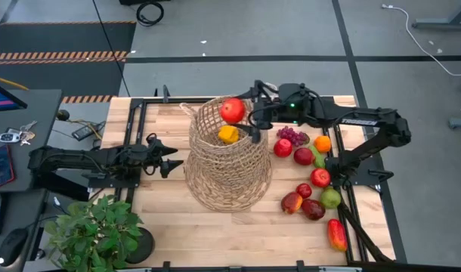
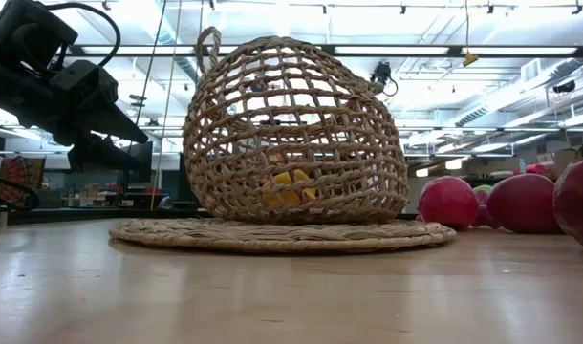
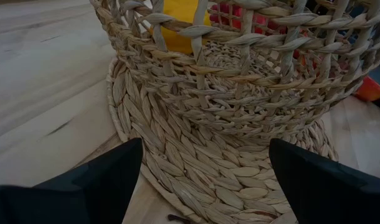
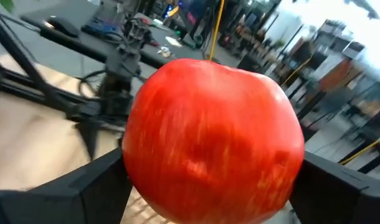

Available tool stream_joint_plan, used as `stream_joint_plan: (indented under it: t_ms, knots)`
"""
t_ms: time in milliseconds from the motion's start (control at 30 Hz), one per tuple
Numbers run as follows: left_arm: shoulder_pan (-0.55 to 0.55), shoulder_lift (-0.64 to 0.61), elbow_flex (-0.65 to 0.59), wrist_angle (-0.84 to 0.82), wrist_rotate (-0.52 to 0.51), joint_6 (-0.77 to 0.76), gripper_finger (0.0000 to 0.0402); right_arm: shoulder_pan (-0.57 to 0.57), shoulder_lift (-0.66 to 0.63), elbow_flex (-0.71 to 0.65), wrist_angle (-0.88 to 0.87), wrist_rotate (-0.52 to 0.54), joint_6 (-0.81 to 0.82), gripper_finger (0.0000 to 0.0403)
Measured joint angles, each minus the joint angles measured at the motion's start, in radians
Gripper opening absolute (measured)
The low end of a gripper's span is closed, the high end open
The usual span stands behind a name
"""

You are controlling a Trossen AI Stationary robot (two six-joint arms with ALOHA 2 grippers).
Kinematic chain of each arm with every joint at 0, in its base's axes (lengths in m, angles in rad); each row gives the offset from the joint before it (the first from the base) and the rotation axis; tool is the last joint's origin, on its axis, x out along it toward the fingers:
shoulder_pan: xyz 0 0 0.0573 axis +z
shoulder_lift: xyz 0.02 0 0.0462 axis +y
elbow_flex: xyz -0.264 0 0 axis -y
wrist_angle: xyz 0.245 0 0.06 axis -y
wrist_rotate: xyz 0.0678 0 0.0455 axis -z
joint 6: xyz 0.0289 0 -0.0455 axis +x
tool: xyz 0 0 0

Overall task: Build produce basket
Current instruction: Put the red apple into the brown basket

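Note:
The tan wicker basket (image 1: 227, 159) (image 2: 291, 134) stands by its base on a round woven mat (image 2: 282, 235) (image 3: 196, 168) at mid-table. A yellow piece of produce (image 1: 228, 134) (image 2: 287, 188) lies inside it. My right gripper (image 1: 244, 113) (image 4: 224, 180) holds a red apple (image 1: 232, 110) (image 4: 212, 140) over the basket's mouth. My left gripper (image 1: 170, 162) (image 2: 139, 143) (image 3: 205, 180) is open and low at the basket's left side, facing its base and touching nothing. More produce (image 1: 314, 177) lies on the table to the right. My right gripper pinches the red apple between its two fingers, one on each opposite side (image 4: 137, 174). The fingers (image 4: 339, 186) reach in about level from the table's right side. The apple is lifted clear, above the far part of the basket's mouth.
Purple grapes (image 1: 291, 136), an orange (image 1: 322, 143), red and green fruits (image 1: 321, 189) and a red-orange pepper (image 1: 336, 234) lie right of the basket; red fruits (image 2: 521, 203) show in the low view. A leafy potted plant (image 1: 94, 230) stands at the near left corner.

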Motion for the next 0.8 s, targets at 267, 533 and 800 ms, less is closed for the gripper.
stream_joint_plan:
  t_ms: [267,533,800]
  knots:
    - [0.000,0.000,0.000,0.000,0.000,0.000,0.0357,-0.010,0.076,0.000,0.130,0.199,-0.166,0.0369]
    - [0.000,0.000,0.000,0.000,0.000,0.000,0.0357,-0.010,0.121,0.000,0.205,0.306,-0.334,0.0369]
    - [0.000,0.000,0.000,0.000,0.000,0.000,0.0357,-0.021,0.138,0.000,0.200,0.373,0.011,0.0369]
